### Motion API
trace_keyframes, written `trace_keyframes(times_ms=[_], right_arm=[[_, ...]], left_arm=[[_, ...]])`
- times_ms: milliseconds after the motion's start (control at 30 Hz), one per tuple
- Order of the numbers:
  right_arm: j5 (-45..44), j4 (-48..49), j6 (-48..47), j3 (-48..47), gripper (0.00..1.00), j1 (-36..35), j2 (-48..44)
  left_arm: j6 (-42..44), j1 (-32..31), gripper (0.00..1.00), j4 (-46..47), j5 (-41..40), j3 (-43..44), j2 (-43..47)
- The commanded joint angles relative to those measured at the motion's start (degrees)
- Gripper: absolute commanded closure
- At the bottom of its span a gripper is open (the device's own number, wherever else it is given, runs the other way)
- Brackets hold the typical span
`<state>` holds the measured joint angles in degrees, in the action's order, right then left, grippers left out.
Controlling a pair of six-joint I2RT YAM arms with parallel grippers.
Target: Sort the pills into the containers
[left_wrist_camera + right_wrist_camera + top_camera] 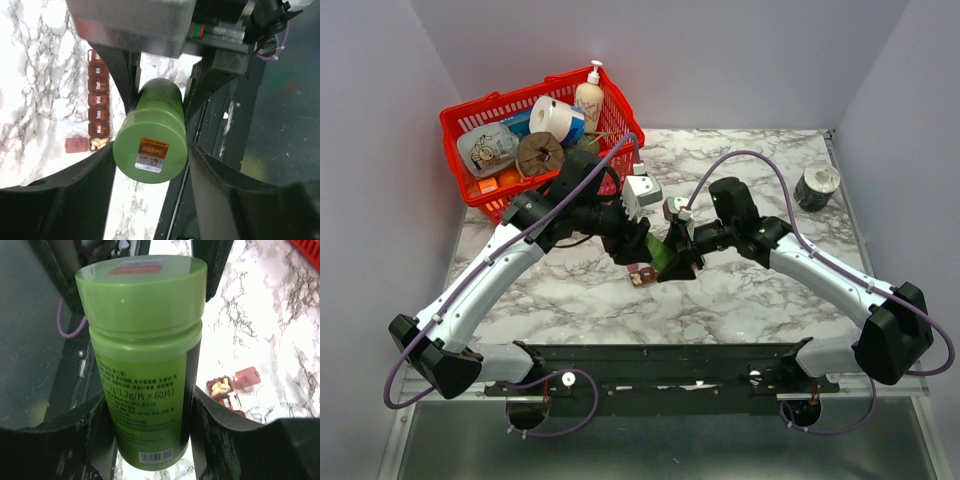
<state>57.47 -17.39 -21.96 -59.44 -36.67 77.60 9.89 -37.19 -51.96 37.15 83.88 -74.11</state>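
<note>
One green bottle [145, 390], label reading "1.2g/片×60片".

Glossy plastic bottle [145, 365]; smooth plastic containers [98, 100]

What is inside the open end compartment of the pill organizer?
Several pale oblong pills lie in it, with its lid flipped open beside it. The other compartments of the pill organizer have shut lids, so whatever they hold is hidden.

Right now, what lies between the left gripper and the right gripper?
A green pill bottle. The right gripper clamps its body, and the left gripper flanks its cap. Both wrist views show this.
</note>
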Motion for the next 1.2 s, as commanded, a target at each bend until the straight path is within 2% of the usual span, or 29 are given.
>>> trace_keyframes(times_ms=[0,33,100,300,367,500,600,700,867,1067,1167], right_arm=[[4.0,6.9,2.1,-1.8,0.99,0.3,-1.6],[3.9,6.9,2.1,-1.8,0.99,0.3,-1.8],[3.8,6.9,2.1,-1.7,0.99,0.3,-1.8],[3.2,6.9,1.7,-1.6,0.99,0.3,-1.8],[2.8,6.8,1.4,-1.6,0.99,0.3,-1.8],[2.3,6.5,1.0,-1.7,1.0,0.3,-1.7],[2.0,6.4,0.9,-1.8,1.0,0.2,-1.5],[1.9,6.4,0.8,-1.8,0.99,0.3,-1.3],[1.4,6.2,0.7,-1.8,0.99,0.3,-1.0],[1.1,6.0,0.5,-1.9,0.99,0.3,-1.0],[1.0,6.0,0.4,-1.9,0.99,0.3,-1.1]], left_arm=[[-4.7,-1.0,0.24,1.6,-3.0,-2.7,3.1],[-5.5,-0.9,0.24,2.1,-2.0,-2.8,3.5],[-8.1,-0.9,0.01,4.1,-2.1,-3.6,4.8],[-13.9,0.0,0.01,8.1,-2.9,-5.6,9.5],[-19.8,0.5,0.01,10.6,-5.4,-6.6,12.2],[-33.2,0.5,0.01,9.8,-19.9,-7.1,13.9],[-41.6,0.5,0.01,6.5,-23.5,-5.7,12.4],[-48.9,0.0,0.01,9.4,-22.4,-6.4,12.2],[-52.6,-1.0,0.01,9.3,-24.1,-4.9,9.7],[-53.0,-1.7,0.01,10.6,-21.9,-4.7,7.0],[-52.9,-1.9,0.07,10.7,-20.9,-4.3,6.4]])
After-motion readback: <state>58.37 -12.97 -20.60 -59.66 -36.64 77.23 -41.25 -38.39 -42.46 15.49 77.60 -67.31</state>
